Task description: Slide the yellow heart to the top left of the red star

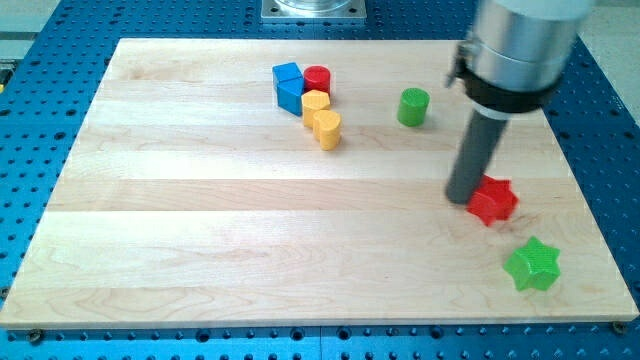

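Note:
The yellow heart (328, 128) lies in the upper middle of the wooden board (200, 220), at the lower right end of a cluster of blocks. The red star (492, 200) lies at the view's right, far from the heart. My tip (463, 198) rests on the board right against the red star's left side, well to the right of and below the yellow heart.
A blue block (289, 85), a red cylinder (317, 79) and a second yellow block (315, 102) sit tight above and left of the heart. A green cylinder (412, 106) stands between cluster and rod. A green star (532, 264) lies at the lower right.

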### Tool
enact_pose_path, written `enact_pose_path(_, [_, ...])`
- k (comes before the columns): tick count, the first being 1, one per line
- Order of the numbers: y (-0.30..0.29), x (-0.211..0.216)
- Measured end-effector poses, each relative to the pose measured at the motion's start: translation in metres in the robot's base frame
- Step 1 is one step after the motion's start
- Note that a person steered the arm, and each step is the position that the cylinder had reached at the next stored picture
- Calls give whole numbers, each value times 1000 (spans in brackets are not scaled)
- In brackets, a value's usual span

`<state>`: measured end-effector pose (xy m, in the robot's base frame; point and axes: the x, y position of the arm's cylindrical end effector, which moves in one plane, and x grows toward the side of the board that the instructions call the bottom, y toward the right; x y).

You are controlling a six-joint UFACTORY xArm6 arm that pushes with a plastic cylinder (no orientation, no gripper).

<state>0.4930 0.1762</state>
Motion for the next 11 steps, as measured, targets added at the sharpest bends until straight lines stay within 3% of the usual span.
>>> enact_pose_path(2, [-15, 10])
enact_pose_path(3, [-99, -1])
enact_pose_path(4, [-223, -24])
enact_pose_path(5, [-271, -66])
enact_pose_path(6, [-229, -91])
enact_pose_path(7, [-156, -89])
enact_pose_path(8, [-178, -80])
enact_pose_path(9, [-207, -97])
enact_pose_path(10, [-139, -141])
enact_pose_path(11, [-92, -107])
